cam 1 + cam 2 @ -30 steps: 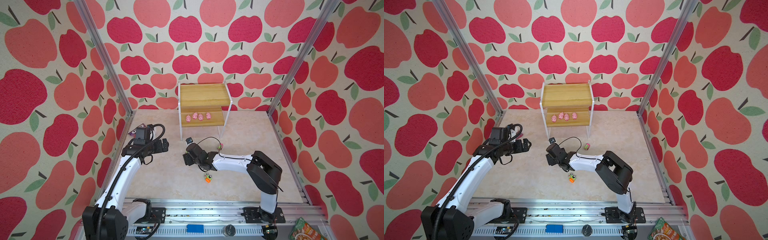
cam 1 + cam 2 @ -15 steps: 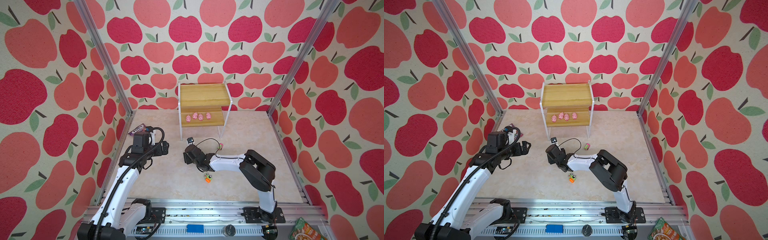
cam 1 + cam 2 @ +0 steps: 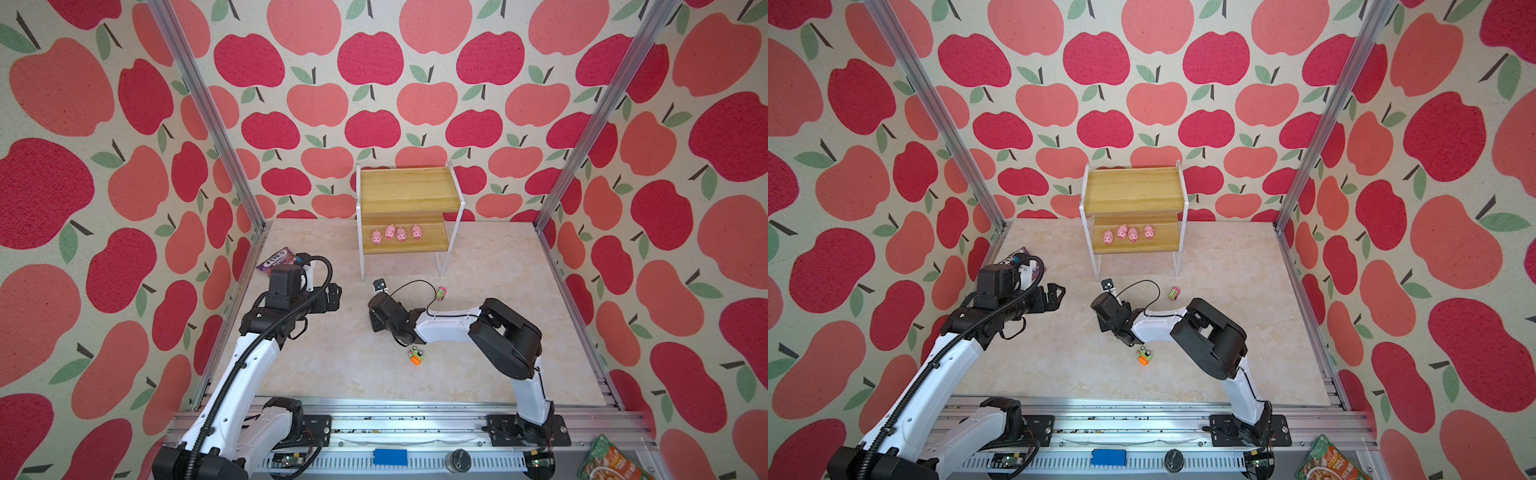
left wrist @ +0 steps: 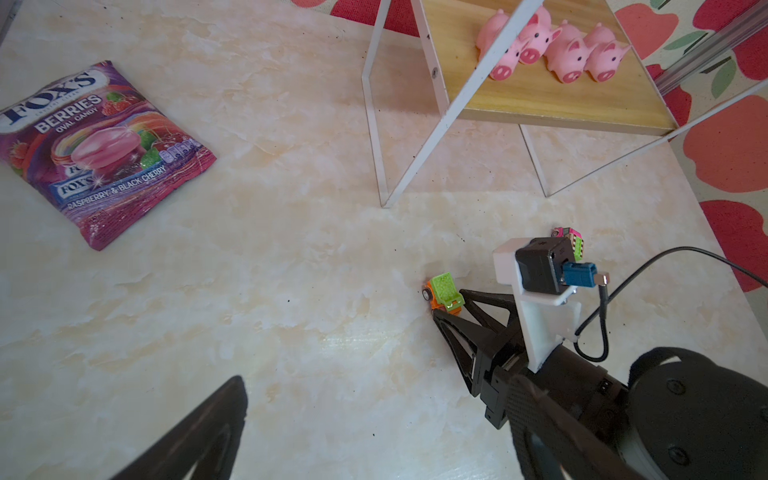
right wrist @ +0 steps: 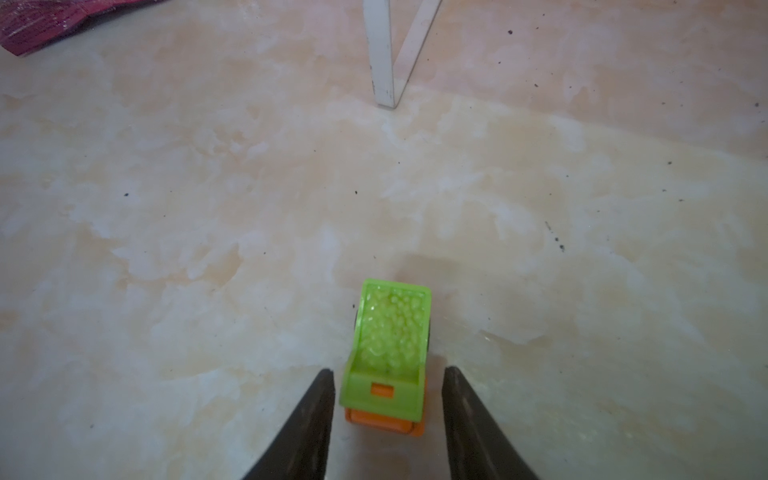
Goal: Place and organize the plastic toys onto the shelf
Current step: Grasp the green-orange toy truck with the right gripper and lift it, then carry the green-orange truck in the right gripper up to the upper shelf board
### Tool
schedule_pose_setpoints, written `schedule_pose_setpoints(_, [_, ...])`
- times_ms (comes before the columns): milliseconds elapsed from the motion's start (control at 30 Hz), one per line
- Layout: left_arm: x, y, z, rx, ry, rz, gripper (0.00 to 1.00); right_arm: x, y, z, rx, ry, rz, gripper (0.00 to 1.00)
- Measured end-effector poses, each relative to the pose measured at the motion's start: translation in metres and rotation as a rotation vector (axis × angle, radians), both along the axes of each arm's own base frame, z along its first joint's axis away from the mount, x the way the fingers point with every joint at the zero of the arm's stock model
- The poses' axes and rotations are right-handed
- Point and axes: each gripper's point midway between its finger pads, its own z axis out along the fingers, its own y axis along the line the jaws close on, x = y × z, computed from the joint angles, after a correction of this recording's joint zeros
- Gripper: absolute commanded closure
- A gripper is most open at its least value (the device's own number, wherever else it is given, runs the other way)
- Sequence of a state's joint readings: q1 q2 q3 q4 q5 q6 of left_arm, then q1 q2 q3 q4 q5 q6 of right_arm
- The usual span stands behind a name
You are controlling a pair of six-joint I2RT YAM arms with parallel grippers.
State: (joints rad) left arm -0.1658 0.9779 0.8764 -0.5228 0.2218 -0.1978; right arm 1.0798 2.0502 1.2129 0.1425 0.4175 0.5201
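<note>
In the right wrist view a green and orange toy truck (image 5: 388,357) stands on the floor between the fingers of my right gripper (image 5: 386,374). The jaws are open, with a thin gap on each side. The left wrist view shows the same truck (image 4: 444,291) at my right gripper's (image 4: 448,302) tips; both top views hide it under the wrist. A pink and green toy (image 3: 440,293) and an orange and green toy (image 3: 416,356) lie on the floor. Several pink pigs (image 3: 395,235) stand on the shelf's (image 3: 409,195) lower board. My left gripper (image 3: 332,295) hangs open and empty.
A purple candy bag (image 3: 276,259) lies by the left wall, behind my left arm. The shelf's white legs (image 5: 384,54) stand just beyond the truck. The right arm's cable (image 3: 415,286) loops above the floor near the pink toy.
My right gripper's jaws have narrowed around the green and orange truck. The left arm has shifted slightly, its gripper still open.
</note>
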Motion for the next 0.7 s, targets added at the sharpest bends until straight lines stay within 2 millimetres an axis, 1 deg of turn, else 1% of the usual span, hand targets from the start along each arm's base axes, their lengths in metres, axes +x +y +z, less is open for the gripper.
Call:
schedule_pose_setpoints(167, [-0.001,-0.002,-0.002,0.006,0.0,-0.01,0.01,0.003,0.007,0.003,0.009,-0.008,0.013,0.73])
schedule_pose_setpoints(400, [-0.001,-0.002,-0.002,0.008,-0.002,-0.015,0.01,0.001,0.007,0.005,0.015,-0.019,0.03,0.79])
schedule_pose_setpoints(467, [-0.001,-0.002,-0.002,0.008,-0.003,-0.014,0.01,-0.002,0.004,0.009,0.016,-0.023,0.047,0.8])
schedule_pose_setpoints(567, [-0.001,-0.002,-0.002,0.009,-0.003,-0.013,0.01,-0.009,0.002,0.025,0.038,-0.03,0.084,0.8])
schedule_pose_setpoints(633, [-0.001,-0.002,-0.002,0.009,-0.003,-0.013,0.01,-0.014,0.002,0.042,0.064,-0.04,0.112,0.8])
schedule_pose_setpoints(700, [-0.001,-0.002,-0.002,0.009,-0.003,-0.013,0.01,-0.018,0.003,0.065,0.099,-0.057,0.142,0.8])
